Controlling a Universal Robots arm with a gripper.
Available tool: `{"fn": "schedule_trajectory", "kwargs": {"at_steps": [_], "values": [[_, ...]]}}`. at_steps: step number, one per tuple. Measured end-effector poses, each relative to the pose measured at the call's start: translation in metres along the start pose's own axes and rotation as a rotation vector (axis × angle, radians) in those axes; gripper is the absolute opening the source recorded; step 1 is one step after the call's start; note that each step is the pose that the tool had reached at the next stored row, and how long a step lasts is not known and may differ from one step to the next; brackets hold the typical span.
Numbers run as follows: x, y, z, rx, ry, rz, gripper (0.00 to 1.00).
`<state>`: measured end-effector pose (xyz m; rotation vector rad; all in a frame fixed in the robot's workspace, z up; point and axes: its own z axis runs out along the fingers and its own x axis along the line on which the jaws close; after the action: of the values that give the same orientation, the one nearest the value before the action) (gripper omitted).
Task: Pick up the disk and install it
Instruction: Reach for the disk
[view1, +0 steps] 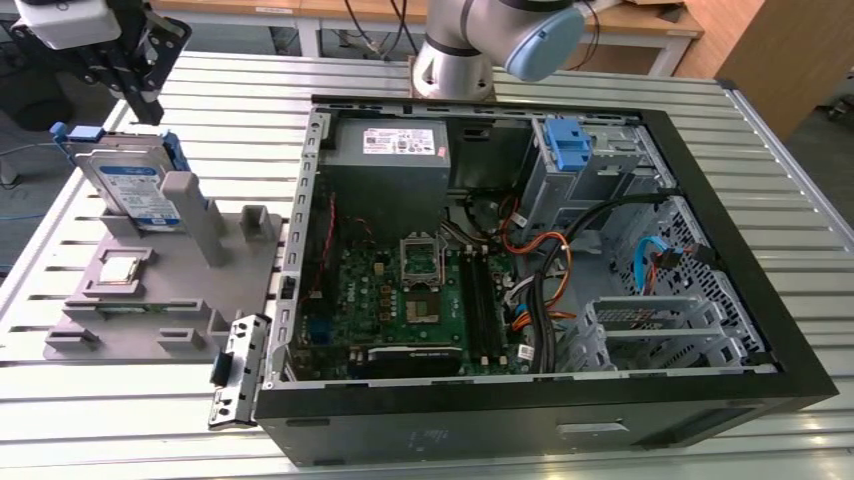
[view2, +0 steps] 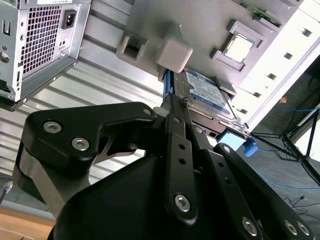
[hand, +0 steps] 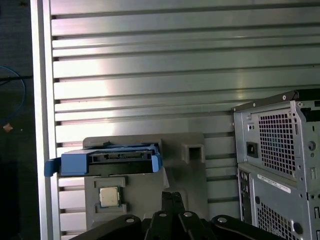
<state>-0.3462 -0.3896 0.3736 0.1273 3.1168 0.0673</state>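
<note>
The disk (view1: 134, 185) stands on edge in a slot of the grey fixture (view1: 147, 310) at the exterior view's left, its white-and-blue label facing out and blue rails along its edges. My gripper (view1: 144, 100) hangs just above and behind the disk, apart from it. In the first wrist view the disk (hand: 107, 162) is edge-on beyond my gripper (hand: 172, 196), whose two fingers lie together, shut on nothing. The second wrist view has the disk's label (view2: 207, 95) just past my gripper (view2: 175, 102).
An open computer case (view1: 747, 330) lies on the slatted metal table (view1: 787, 150), with a motherboard, cables, a grey power supply (view1: 387, 145) and a blue bracket (view1: 567, 145) in a drive cage. A processor chip (view1: 120, 268) sits on the fixture. The arm's base (view1: 454, 70) stands behind the case.
</note>
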Motion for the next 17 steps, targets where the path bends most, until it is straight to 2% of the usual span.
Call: {"fn": "schedule_trajectory", "kwargs": {"at_steps": [4,5,6,7,13,17], "values": [[0.0000,0.0000,0.0002,-0.0001,0.0001,0.000,0.11],[0.0000,0.0001,0.0007,-0.0001,0.0036,0.000,0.11],[0.0001,0.0000,0.0011,0.0005,0.0108,0.001,0.11],[0.0002,0.0000,0.0012,0.0009,0.0149,0.001,0.11],[0.0002,-0.0001,0.0015,0.0011,0.0166,0.001,0.11],[0.0044,0.0002,0.0038,0.0009,0.0165,0.000,0.11]]}}
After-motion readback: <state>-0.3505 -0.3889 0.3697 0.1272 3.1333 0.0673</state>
